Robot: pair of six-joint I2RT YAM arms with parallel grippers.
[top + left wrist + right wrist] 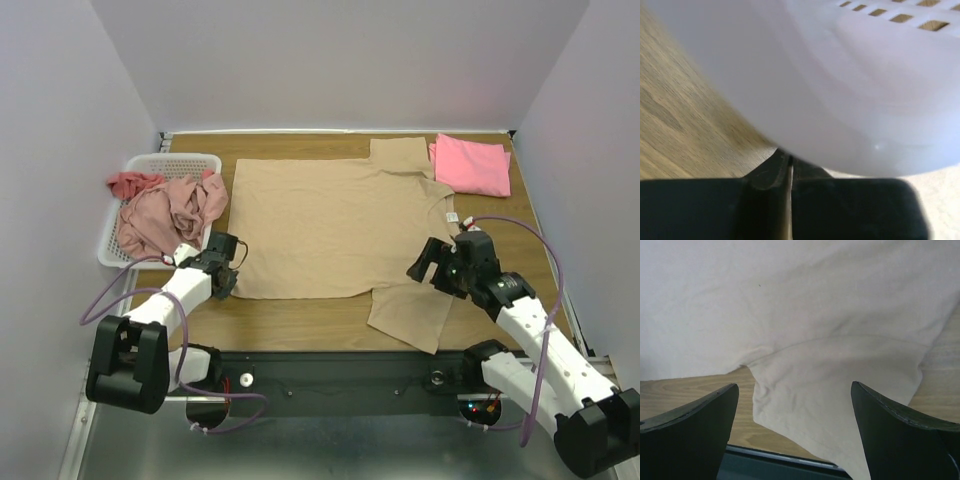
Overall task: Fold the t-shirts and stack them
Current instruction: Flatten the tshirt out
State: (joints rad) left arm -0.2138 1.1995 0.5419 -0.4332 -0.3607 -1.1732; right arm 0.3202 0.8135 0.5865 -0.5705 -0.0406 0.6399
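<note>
Pale walls enclose the wooden bench, where the tan t-shirt lies flat, a pink t-shirt folded far right, dusty-pink t-shirts heaped in the basket. The right claw gapes empty over a sleeve; the left claw is pinched closed.

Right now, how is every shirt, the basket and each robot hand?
Tan t-shirt: spread flat on the table.
Bright pink t-shirt: folded, far right corner.
Basket: upright, holding shirts.
Dusty-pink shirt: crumpled in the basket.
Red shirt: crumpled at the basket's edge.
Left gripper: shut, beside the basket.
Right gripper: open, over a sleeve.
</note>
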